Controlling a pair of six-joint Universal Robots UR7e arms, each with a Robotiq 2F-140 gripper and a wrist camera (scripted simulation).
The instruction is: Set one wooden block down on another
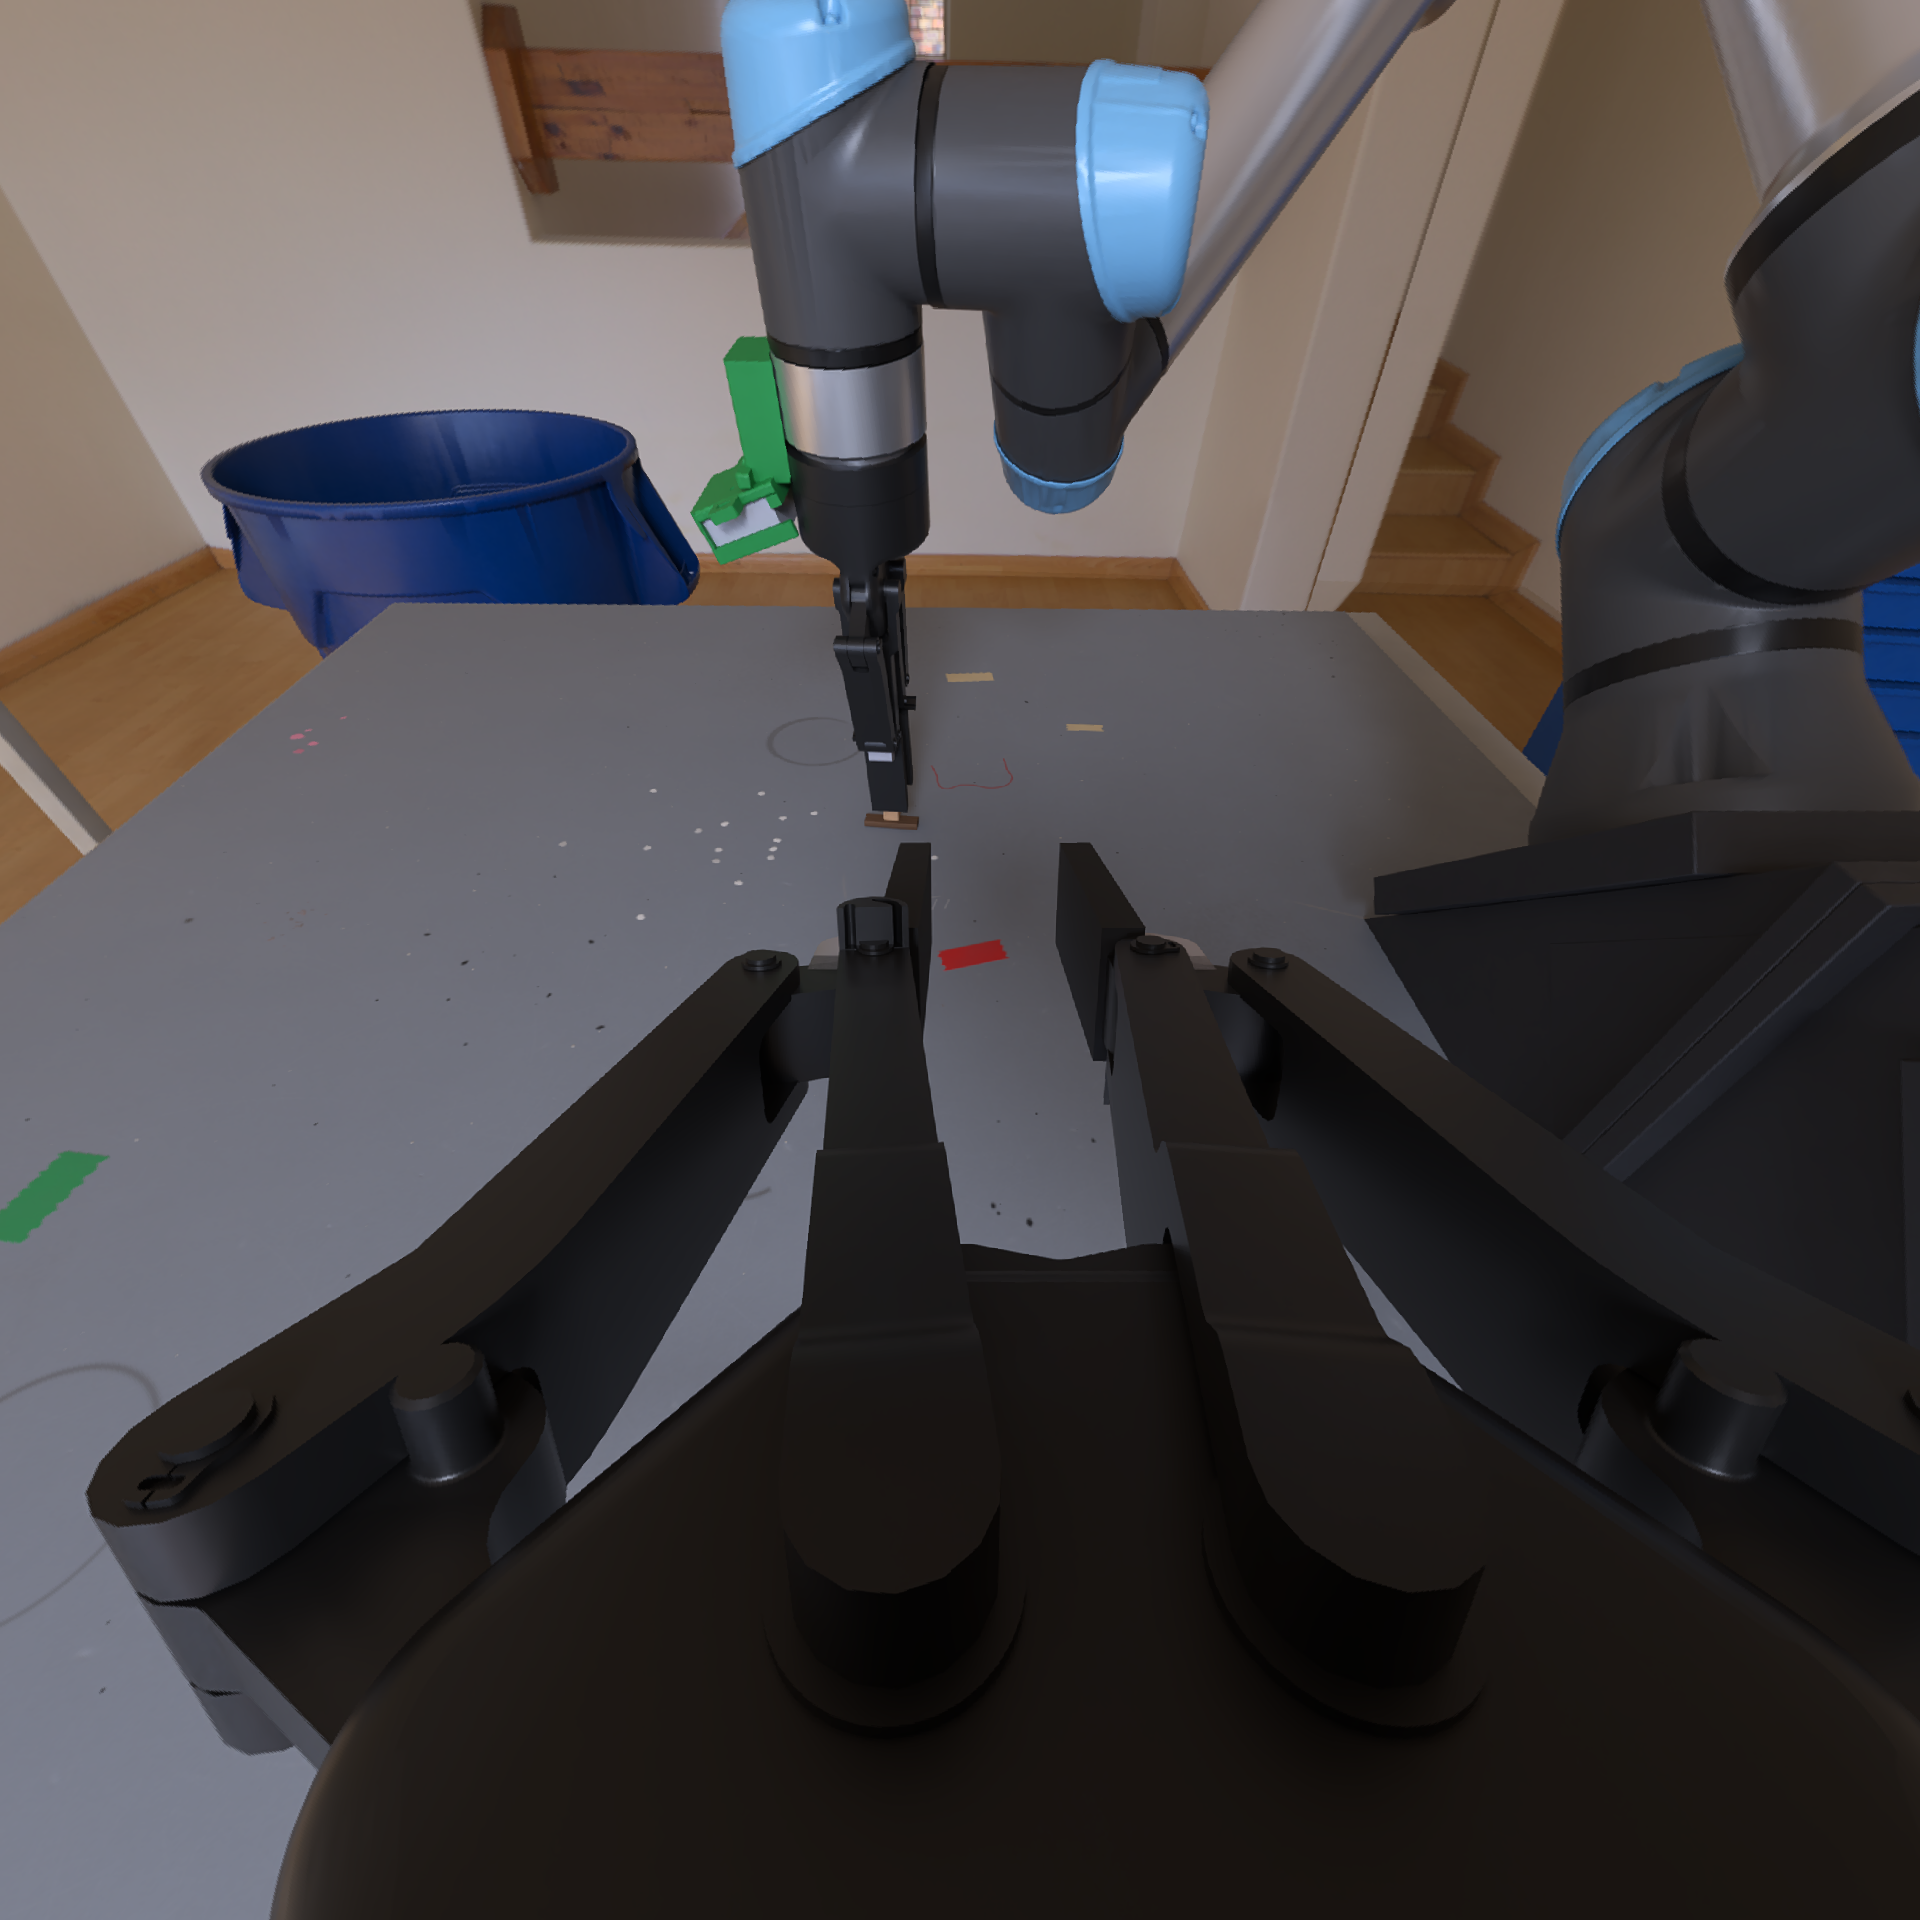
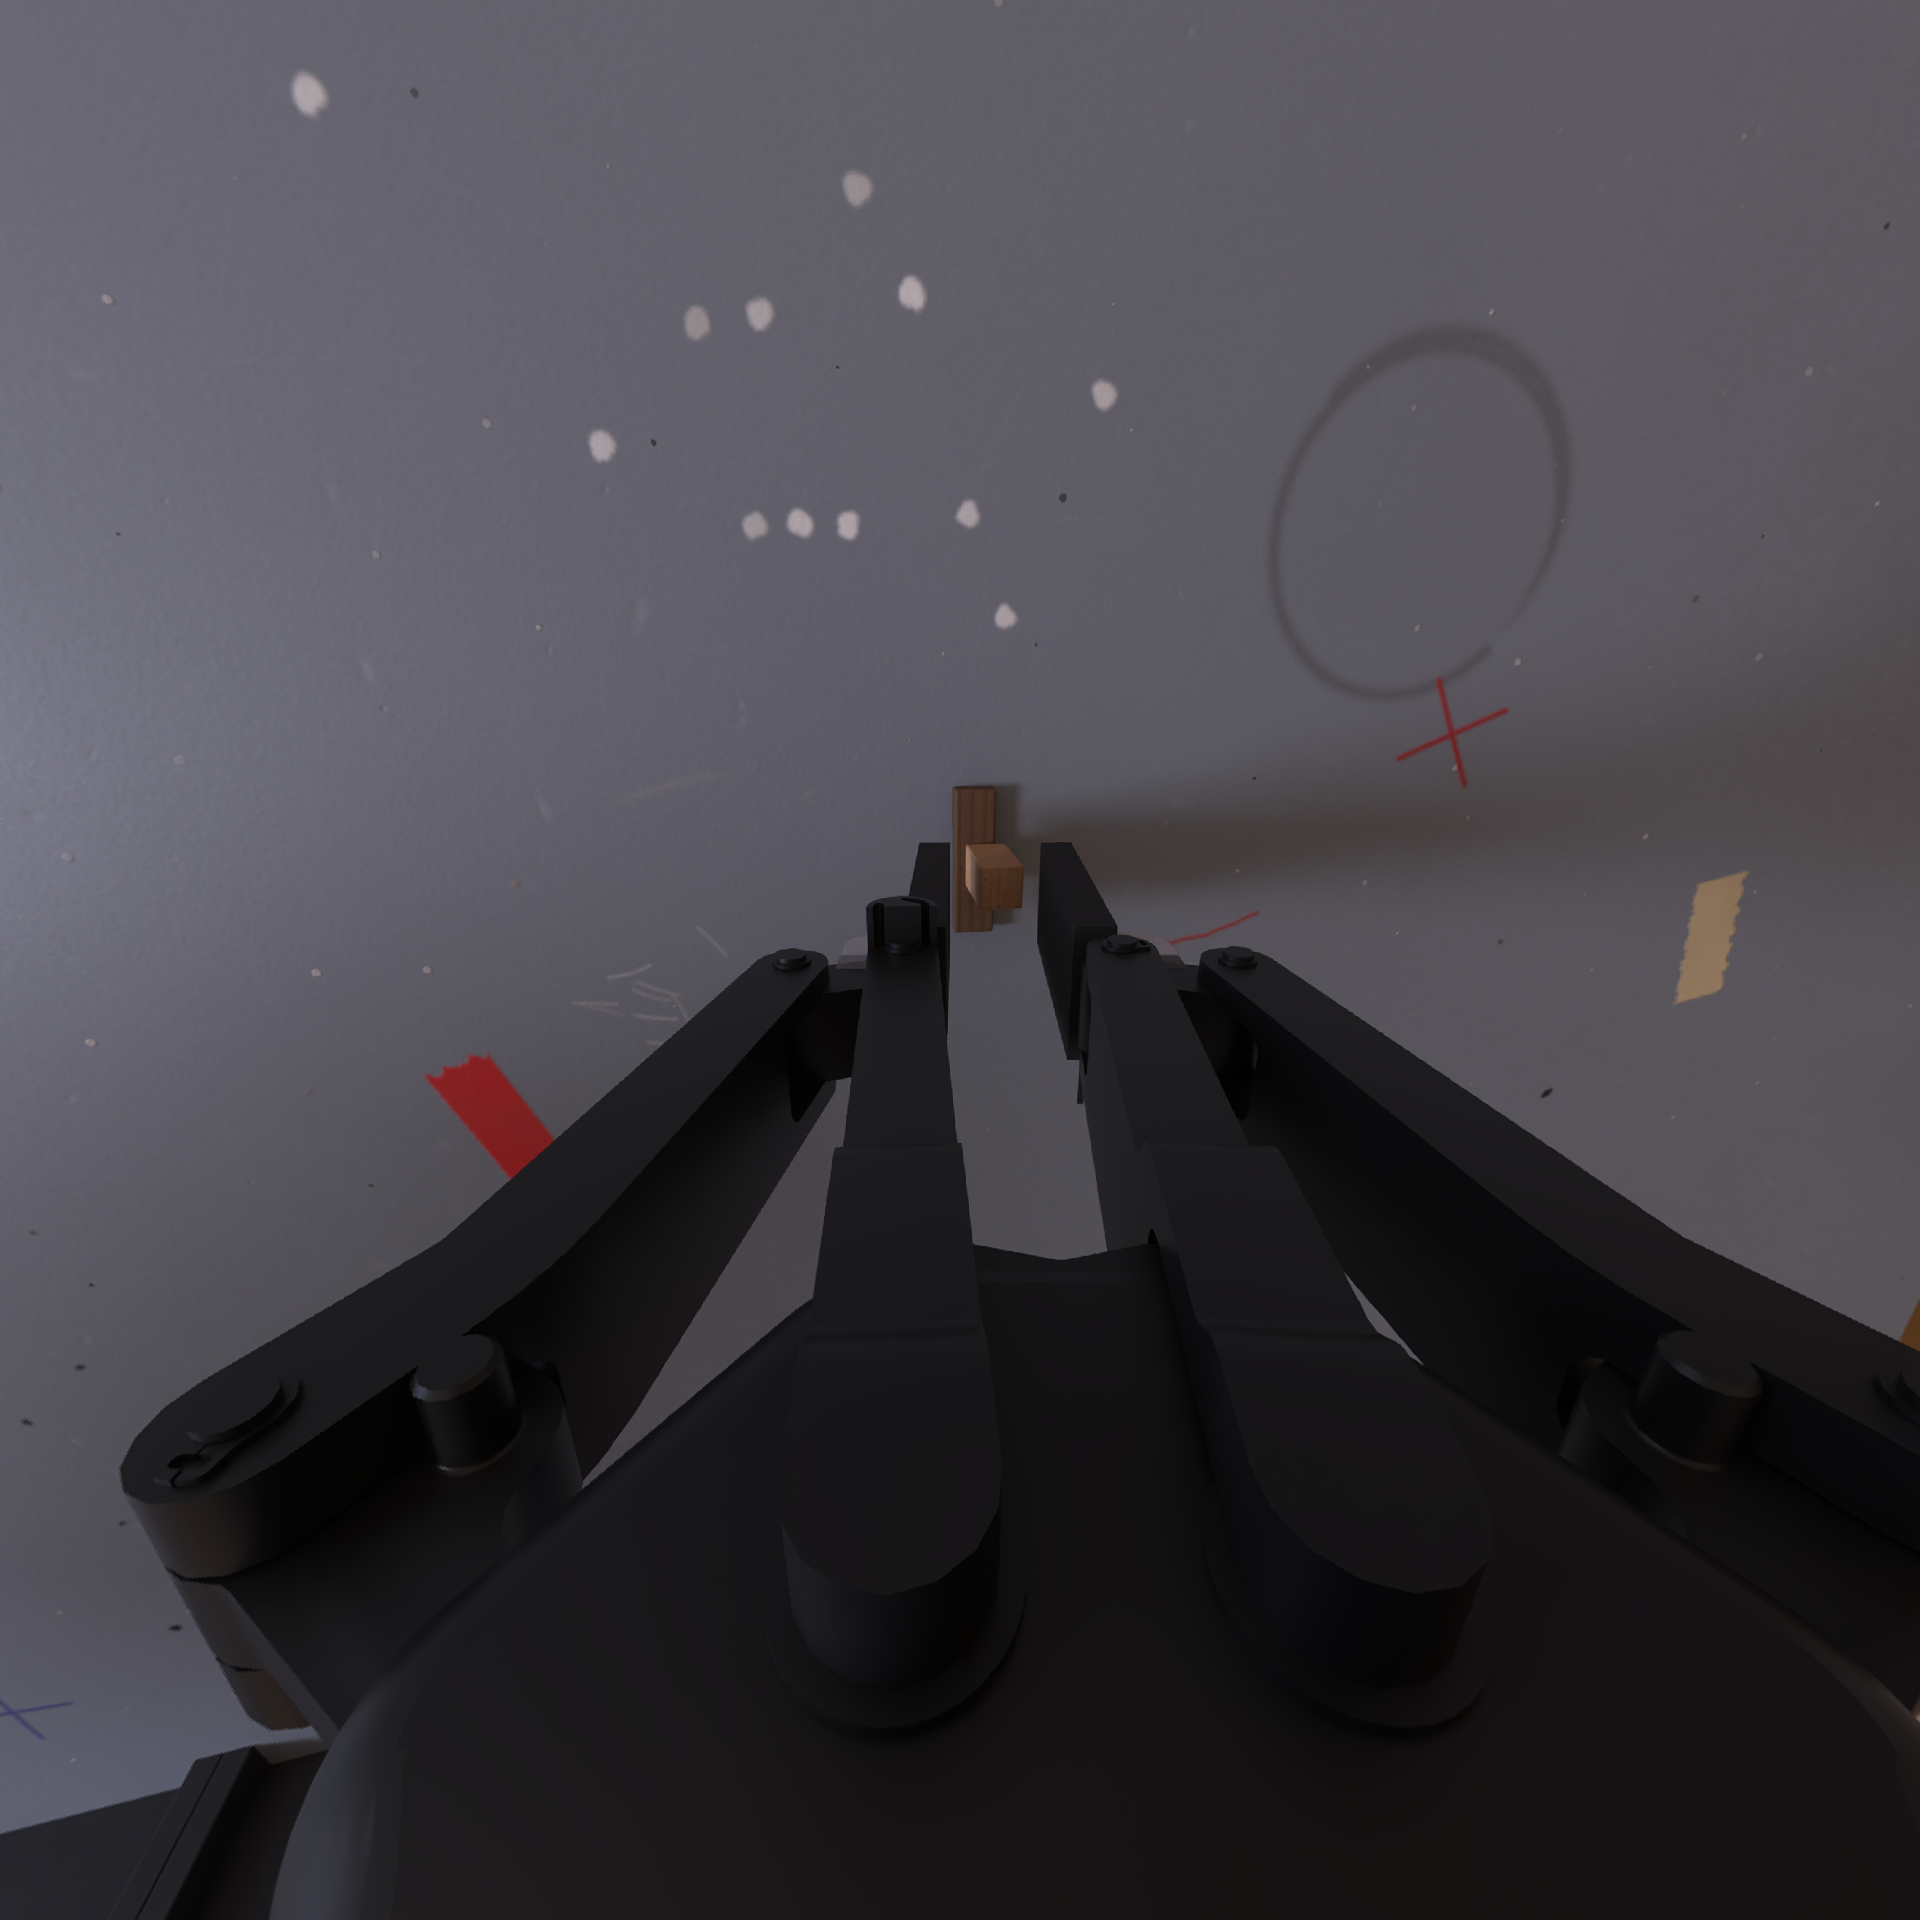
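A small light wooden cube [image 2: 995, 875] rests on a longer, darker wooden block [image 2: 972, 816] that lies flat on the grey table [image 2: 416, 675]. My right gripper [image 2: 994, 864] points straight down over them. Its jaws stand slightly apart on either side of the cube, with a thin gap at each side. In the left wrist view the right gripper [image 1: 889, 800] hangs just above the cube [image 1: 889, 814] and the flat block [image 1: 891, 823]. My left gripper [image 1: 995, 868] is open and empty, low over the table, a short way in front of the blocks.
A red tape strip [image 1: 971, 954] lies between my left fingers. Green tape [image 1: 47, 1195] is at the left. A blue bin [image 1: 447, 509] stands beyond the far table edge. A dark arm base [image 1: 1662, 987] fills the right side. Tan tape [image 2: 1709, 935] lies to the right.
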